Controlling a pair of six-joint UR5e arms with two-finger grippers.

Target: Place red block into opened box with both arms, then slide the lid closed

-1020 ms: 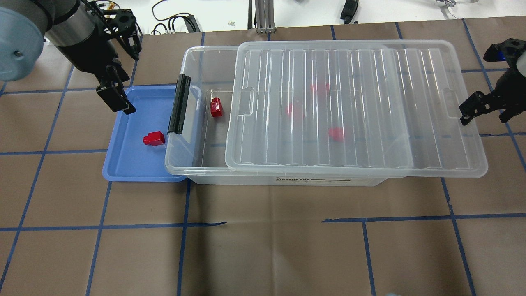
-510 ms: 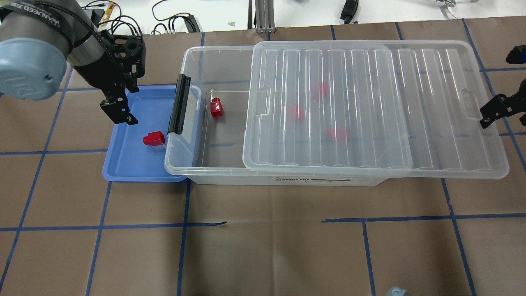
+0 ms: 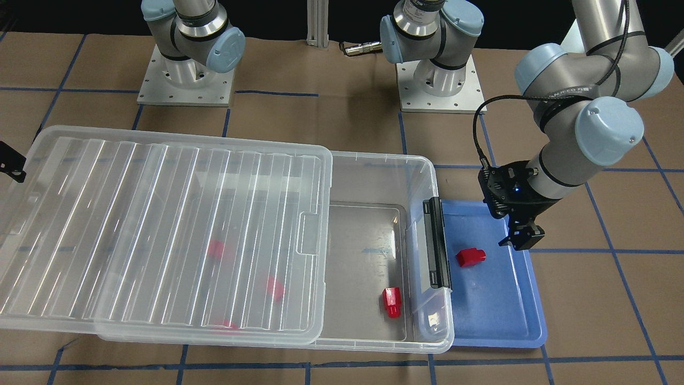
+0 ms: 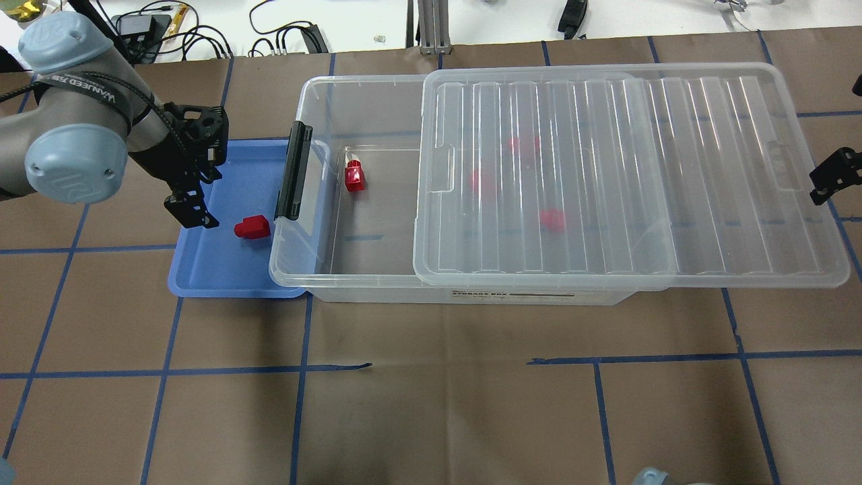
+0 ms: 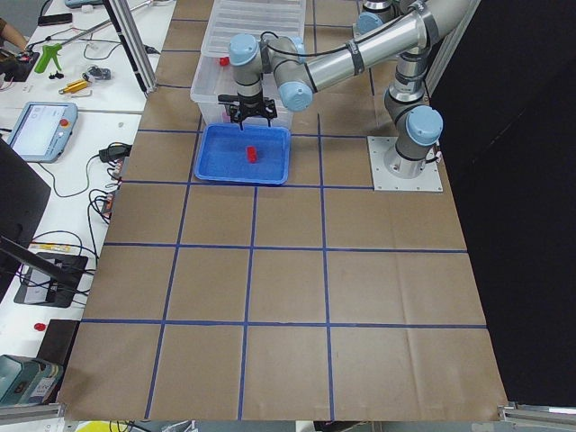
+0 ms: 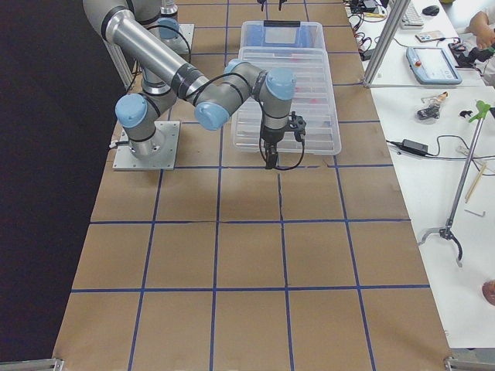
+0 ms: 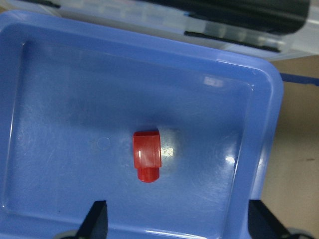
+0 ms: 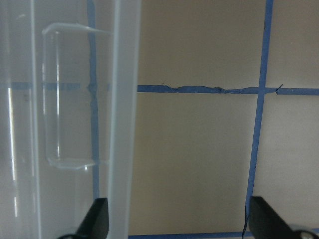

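Note:
One red block (image 4: 252,227) (image 7: 148,155) lies alone in a blue tray (image 4: 202,276). My left gripper (image 4: 192,209) (image 7: 179,216) hovers open just above it, toward the tray's outer edge. The clear box (image 4: 304,121) has its left third uncovered, and another red block (image 4: 354,176) lies there on its floor. The ribbed lid (image 4: 626,175) covers the rest and overhangs the box's right end; three more red blocks show blurred beneath it. My right gripper (image 4: 832,176) (image 8: 179,216) is open at the lid's right short edge (image 8: 123,119), whose rim runs just inside one finger.
The blue tray butts against the box's black latch bar (image 4: 294,168). Brown paper with blue tape lines (image 4: 303,367) covers the table. Cables and tools (image 4: 283,37) lie beyond the far edge. Both arm bases (image 3: 184,80) stand on the near side of the box.
The lid has slid further right, widening the box's opening, and the right gripper went right with it. The left gripper has swung down over the blue tray, closer to the red block.

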